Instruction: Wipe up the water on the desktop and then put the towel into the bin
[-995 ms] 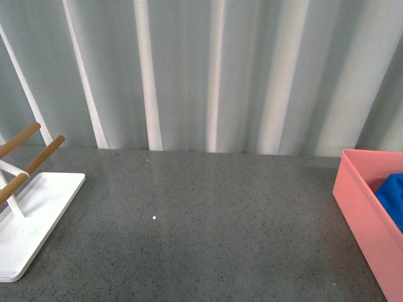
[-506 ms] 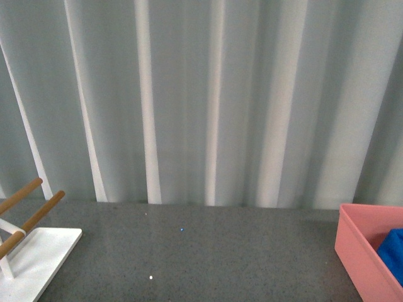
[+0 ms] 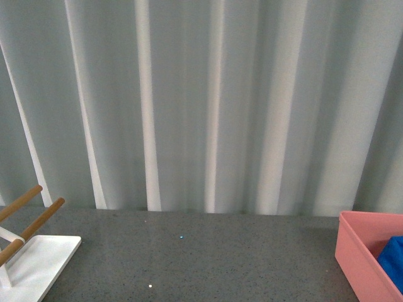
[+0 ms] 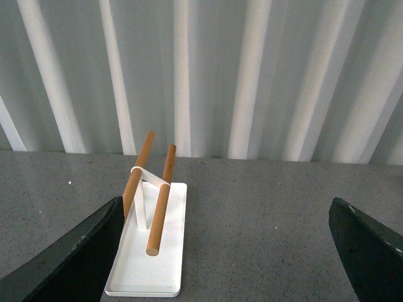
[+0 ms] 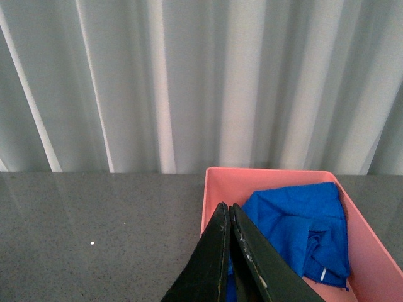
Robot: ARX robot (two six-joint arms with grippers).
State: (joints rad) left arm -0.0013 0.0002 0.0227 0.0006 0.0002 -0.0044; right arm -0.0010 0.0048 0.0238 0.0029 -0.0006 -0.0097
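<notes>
A: From the front, no arm shows. The desk (image 3: 208, 258) runs under a pleated curtain (image 3: 208, 100). The pink bin (image 3: 360, 258) sits at the desk's right edge with a slip of the blue towel (image 3: 393, 261) inside it. The white rack (image 3: 38, 261) stands at the left edge.

B: Any water left?

A: None that I can make out, though the speckled gloss could hide a thin film. That is the first risk: a patch missed and the wipe counted as done.

B: And the left wrist camera?

A: The left hand (image 4: 230, 245) has its fingers (image 4: 69, 258) spread wide apart, holding nothing, with the rack's wooden rods (image 4: 157, 207) between them in the view. A careless sweep low towards it could knock the rack over.

B: The right wrist?

A: The right hand (image 5: 228, 251) has its fingers pressed together and nothing between them. The towel lies crumpled inside the bin, just beyond the tips. Dipping down again could snag the loops and drag the cloth back out, or bump the bin's near wall and shove it.
</notes>
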